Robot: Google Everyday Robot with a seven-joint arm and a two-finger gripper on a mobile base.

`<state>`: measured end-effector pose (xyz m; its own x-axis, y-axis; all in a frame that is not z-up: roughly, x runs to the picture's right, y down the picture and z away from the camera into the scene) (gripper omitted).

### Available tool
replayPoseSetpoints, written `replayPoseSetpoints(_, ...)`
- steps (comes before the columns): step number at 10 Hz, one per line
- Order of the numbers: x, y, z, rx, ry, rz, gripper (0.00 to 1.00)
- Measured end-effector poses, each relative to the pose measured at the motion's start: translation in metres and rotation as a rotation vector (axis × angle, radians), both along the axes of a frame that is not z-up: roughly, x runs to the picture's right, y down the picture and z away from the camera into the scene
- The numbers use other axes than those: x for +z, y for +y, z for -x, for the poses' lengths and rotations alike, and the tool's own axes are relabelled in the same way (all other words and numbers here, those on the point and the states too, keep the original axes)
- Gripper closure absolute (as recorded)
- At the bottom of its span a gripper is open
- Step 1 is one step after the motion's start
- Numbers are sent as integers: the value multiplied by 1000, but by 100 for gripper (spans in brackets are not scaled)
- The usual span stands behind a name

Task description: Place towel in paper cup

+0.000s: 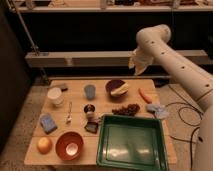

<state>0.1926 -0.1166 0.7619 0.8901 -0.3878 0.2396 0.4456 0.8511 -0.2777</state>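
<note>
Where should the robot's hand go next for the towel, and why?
Probably down to the towel: the gripper is empty, high over the back right edge, while the white paper cup stands far left in view.

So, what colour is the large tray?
The tray is green, camera view; pincer is empty above table.

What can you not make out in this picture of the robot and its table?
- Camera view: the inside of the paper cup is too small to see.
- Camera view: the pale item in the dark bowl is too blurred to name.
- Camera view: the arm is cut off by the right edge.
</note>
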Motion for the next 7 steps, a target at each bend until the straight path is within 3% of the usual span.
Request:
replayPoseSetpoints(2,-23,1,-42,13,12,65,58)
replayPoseSetpoints(5,-24,26,-62,24,6,148,58)
replayPoseSetpoints(7,-25,26,-62,25,6,147,58)
